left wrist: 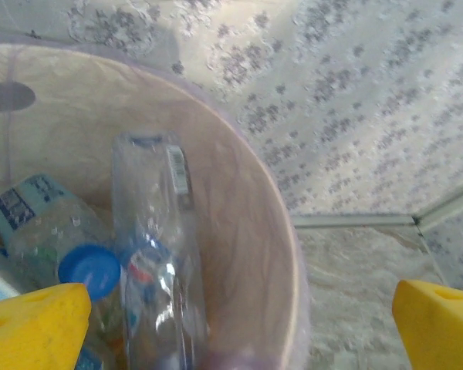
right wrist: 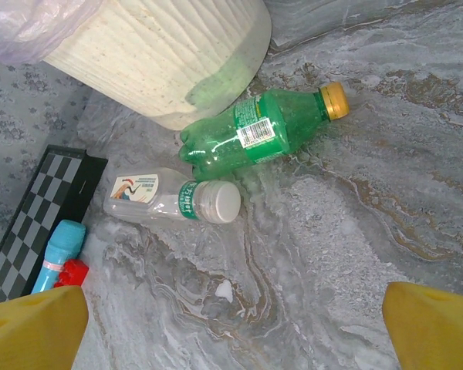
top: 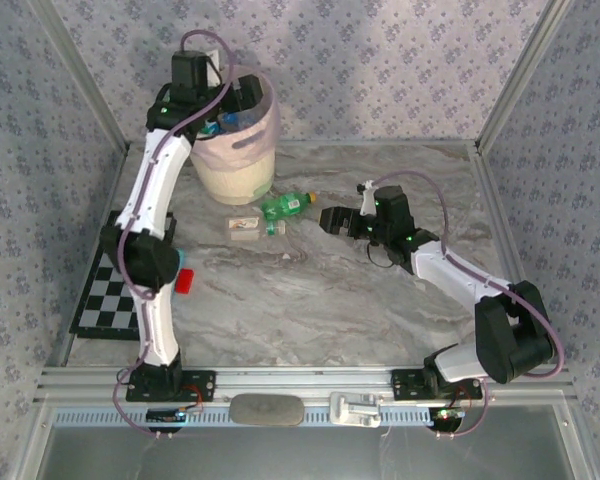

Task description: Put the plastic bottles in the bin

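Left hand gapes above bin — bottles inside.

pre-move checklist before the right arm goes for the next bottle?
1. right gripper open and empty: ok.
2. green bottle lying on the table, nothing on top of it: ok.
3. gap between it and the clear bottle: cannot tell, they lie very close.
4. left gripper open and empty: ok.
5. bin upright: ok.
6. bin mouth free for a drop: not ok, the left gripper hangs over it.
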